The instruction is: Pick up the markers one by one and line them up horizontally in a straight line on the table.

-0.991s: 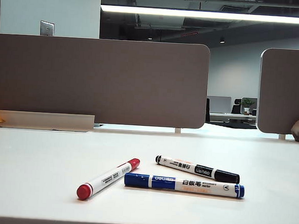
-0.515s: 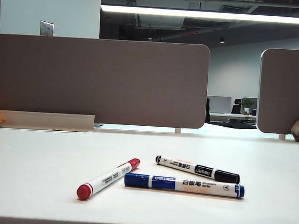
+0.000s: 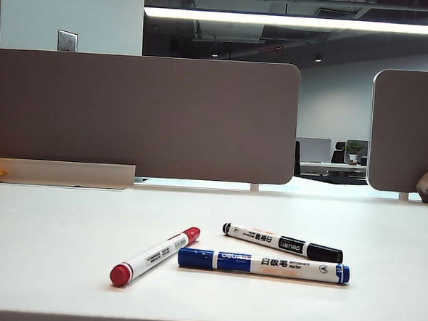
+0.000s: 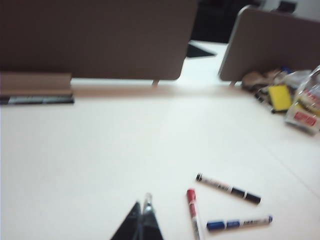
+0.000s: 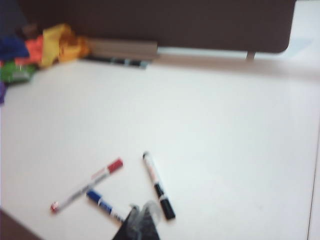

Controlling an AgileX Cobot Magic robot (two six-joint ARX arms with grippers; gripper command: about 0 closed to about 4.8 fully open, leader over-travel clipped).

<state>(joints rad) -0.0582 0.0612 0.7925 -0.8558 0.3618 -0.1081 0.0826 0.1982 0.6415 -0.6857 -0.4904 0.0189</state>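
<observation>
Three markers lie loose on the off-white table (image 3: 50, 223). The red marker (image 3: 154, 256) slants at the left, the black marker (image 3: 282, 242) lies behind and to the right, and the blue marker (image 3: 263, 265) rests in front of the black one. Neither gripper appears in the exterior view. In the left wrist view my left gripper (image 4: 142, 212) hangs shut and empty above the table, beside the red marker (image 4: 193, 216), the black marker (image 4: 228, 188) and the blue marker (image 4: 239, 223). My right gripper (image 5: 141, 215) is shut and empty, hovering over the blue marker (image 5: 102, 203), between the red marker (image 5: 87, 185) and the black marker (image 5: 158, 185).
Grey-brown partition panels (image 3: 140, 116) stand along the table's back edge. A low beige strip (image 3: 64, 173) lies at the back left. Clutter (image 4: 290, 97) sits at the table's far right, and coloured items (image 5: 35, 50) at its far left.
The markers have not moved in the exterior view, and no arm has entered it.
</observation>
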